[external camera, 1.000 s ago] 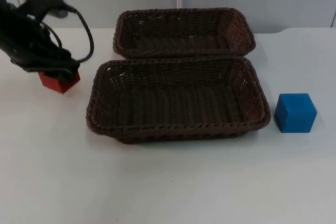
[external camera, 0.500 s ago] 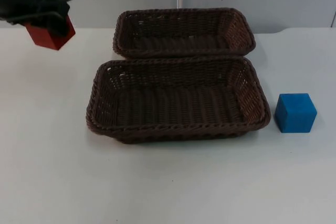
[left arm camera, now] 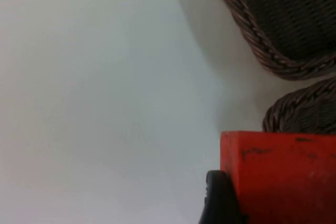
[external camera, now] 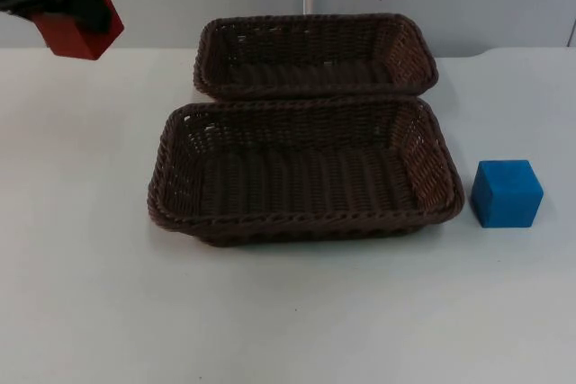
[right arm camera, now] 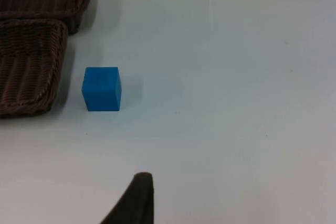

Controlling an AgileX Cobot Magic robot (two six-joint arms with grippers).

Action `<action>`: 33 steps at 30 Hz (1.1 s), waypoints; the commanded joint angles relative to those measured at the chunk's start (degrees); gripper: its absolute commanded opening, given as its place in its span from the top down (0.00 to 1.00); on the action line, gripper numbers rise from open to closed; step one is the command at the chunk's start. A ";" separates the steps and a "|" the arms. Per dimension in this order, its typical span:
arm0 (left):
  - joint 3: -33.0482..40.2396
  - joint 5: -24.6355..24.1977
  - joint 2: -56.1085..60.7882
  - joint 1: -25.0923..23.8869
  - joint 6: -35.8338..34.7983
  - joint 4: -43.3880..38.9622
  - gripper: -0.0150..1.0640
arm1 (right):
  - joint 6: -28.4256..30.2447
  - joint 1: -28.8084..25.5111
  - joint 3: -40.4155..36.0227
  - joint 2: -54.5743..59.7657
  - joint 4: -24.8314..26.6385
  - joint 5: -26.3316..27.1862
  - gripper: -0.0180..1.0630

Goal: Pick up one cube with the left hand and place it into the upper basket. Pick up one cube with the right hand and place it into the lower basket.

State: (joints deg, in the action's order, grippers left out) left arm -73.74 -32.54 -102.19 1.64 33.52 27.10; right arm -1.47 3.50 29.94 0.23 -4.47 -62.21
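The left gripper, over the far left corner of the white worktop, is a dull, blocky black mass with hard edges and no markings that I can make out. Seen close in its wrist view, one of its fingertips is a smooth black nub, rounded at the end and faintly glossy. The right gripper shows a black fingertip too, a slim curved blade narrowing to a blunt rounded tip.
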 commanded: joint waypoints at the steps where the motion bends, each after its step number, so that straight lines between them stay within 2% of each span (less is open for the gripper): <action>1: -0.21 -0.72 0.59 0.22 -0.67 0.71 0.99 | 0.10 -0.25 -0.40 -0.23 -0.35 0.47 0.01; 21: -0.21 -5.60 0.59 0.22 -3.12 2.48 0.99 | 0.10 -0.25 -0.40 -0.23 -0.35 0.47 0.01; 28: -0.21 -5.95 0.59 0.22 -3.02 2.48 0.99 | 0.10 -0.25 -0.40 -0.23 0.09 0.47 0.01; 33: -0.21 -4.84 0.48 0.22 -0.60 6.14 0.99 | 0.10 -0.25 -0.40 -0.23 0.09 0.47 0.01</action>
State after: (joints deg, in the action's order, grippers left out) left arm -73.74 -38.10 -102.19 1.64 31.87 31.06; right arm -1.56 3.50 29.94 0.23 -4.47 -62.21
